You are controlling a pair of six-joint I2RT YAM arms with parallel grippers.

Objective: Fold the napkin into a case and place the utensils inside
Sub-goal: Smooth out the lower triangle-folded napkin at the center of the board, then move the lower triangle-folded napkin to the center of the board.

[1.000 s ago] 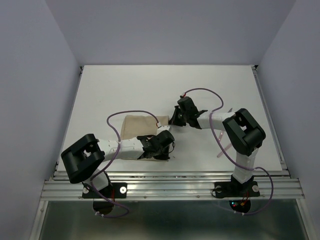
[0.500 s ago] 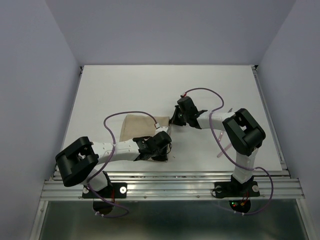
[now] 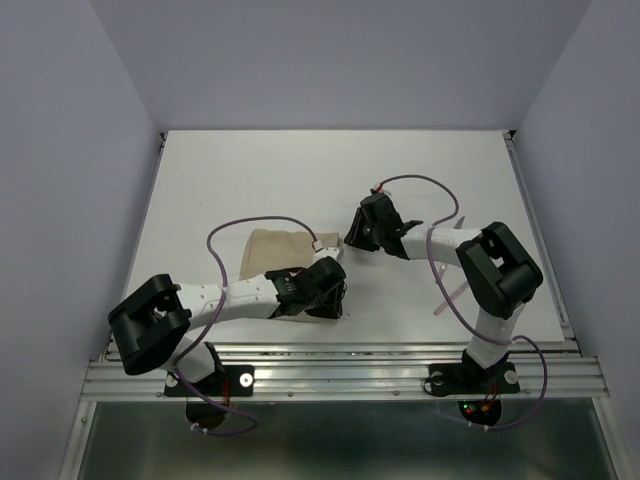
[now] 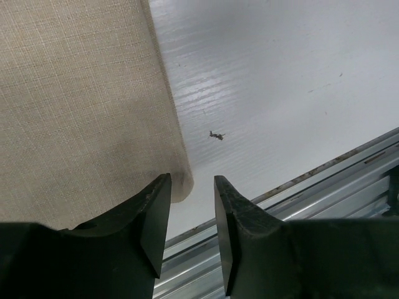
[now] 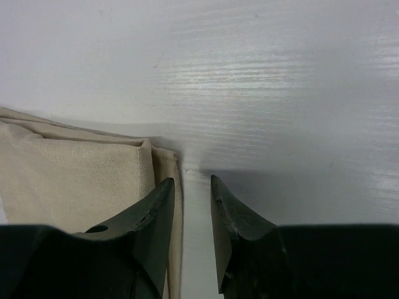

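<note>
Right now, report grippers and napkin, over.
Left gripper open, empty, at near corner of napkin. Right gripper open, empty, at far corner. Cloth folded, flat on table. Nothing blocking.

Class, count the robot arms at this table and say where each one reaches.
2. The left arm reaches the napkin's near right corner; the right arm reaches its far right corner. None seem hidden.

Plain beige napkin (image 3: 275,253), white table (image 3: 300,180)
</note>
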